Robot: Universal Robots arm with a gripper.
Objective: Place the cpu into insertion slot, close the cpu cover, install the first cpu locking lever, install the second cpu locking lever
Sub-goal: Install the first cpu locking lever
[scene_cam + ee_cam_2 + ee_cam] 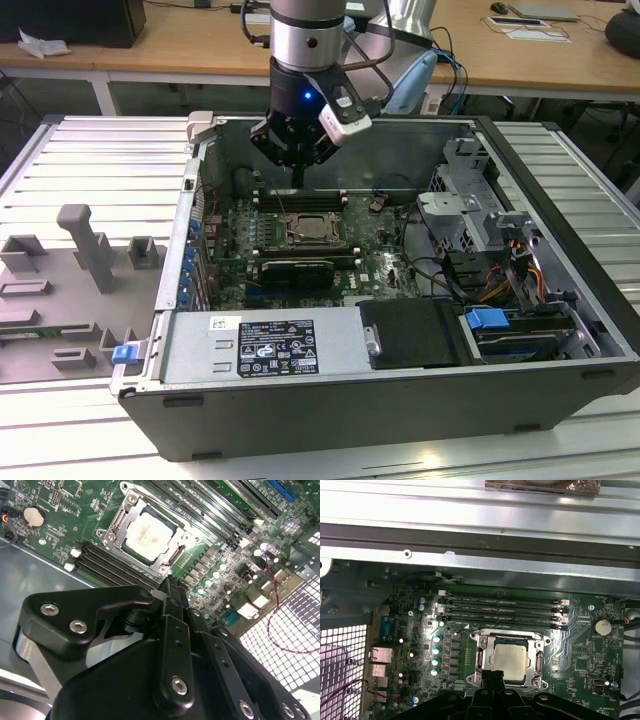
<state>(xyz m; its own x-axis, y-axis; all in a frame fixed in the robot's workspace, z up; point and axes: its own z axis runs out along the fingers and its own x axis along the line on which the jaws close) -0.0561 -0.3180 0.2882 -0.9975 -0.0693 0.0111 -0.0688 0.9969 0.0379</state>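
The fingers (173, 611) are seen pressed together into one narrow stem with nothing gripped between them, a shape judged suited to pushing or hooking a small part rather than carrying one. The gripper (171, 584) is held above the board, near one edge of the insertion slot (287, 232) and clear of its metal. Inside the insertion slot the cpu (149, 534) is seated flat. Its pale top is exposed through the cut-out of the cpu cover (124, 521), which is laid down over the chip's edges so that the chip is kept in place. Whether the locking levers at the insertion slot are latched cannot be told. Long dark memory slots (502, 611) are set alongside the insertion slot, and around it the green motherboard (380, 255) is spread, enclosed by the open computer case (400, 410).
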